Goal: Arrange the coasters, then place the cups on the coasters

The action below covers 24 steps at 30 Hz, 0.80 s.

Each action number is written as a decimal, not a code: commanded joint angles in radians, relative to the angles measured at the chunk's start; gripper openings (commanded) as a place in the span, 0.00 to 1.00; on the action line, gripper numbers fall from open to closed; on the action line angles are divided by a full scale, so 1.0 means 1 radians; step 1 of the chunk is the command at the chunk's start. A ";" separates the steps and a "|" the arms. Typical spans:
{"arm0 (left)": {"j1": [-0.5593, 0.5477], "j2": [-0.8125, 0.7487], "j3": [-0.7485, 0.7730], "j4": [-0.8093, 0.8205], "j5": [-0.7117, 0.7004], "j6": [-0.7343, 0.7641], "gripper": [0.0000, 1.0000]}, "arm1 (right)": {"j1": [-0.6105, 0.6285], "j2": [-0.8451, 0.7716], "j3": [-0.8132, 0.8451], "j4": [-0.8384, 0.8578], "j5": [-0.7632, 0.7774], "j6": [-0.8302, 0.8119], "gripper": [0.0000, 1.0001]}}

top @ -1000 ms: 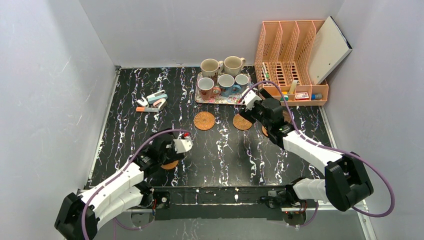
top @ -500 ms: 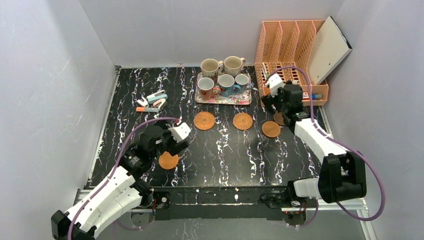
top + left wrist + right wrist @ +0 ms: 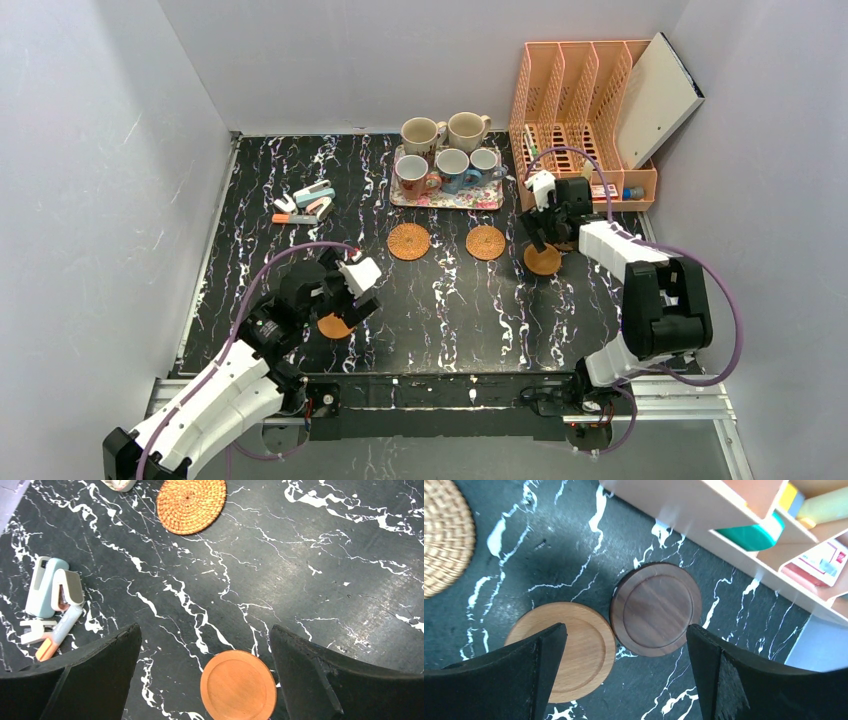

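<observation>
The black marbled counter point(image 3: 450, 300) has two woven coasters point(image 3: 408, 241) lying side by side in front of the flowered tray point(image 3: 447, 202), which carries all five cups point(image 3: 452, 168). To their right, a tan smooth coaster point(image 3: 569, 650) and the dark wood coaster point(image 3: 655, 609) lie touching edge to edge beside the peach desk rack point(image 3: 585, 110), and the right gripper point(image 3: 624, 630) hangs above them, spread wide and empty. An orange coaster point(image 3: 238, 685) lies well apart at the front left, under the left gripper point(image 3: 205, 630), which is likewise released and holds nothing.
</observation>
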 commanded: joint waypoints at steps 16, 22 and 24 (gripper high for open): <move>0.003 0.014 -0.013 0.011 0.043 -0.018 0.98 | -0.002 -0.021 -0.126 -0.040 0.188 -0.116 0.98; 0.003 0.009 -0.019 0.013 0.041 -0.018 0.98 | -0.028 -0.130 -0.236 -0.024 0.206 -0.165 0.98; 0.003 0.009 -0.019 0.012 0.038 -0.019 0.98 | -0.040 -0.185 -0.267 -0.039 0.207 -0.189 0.98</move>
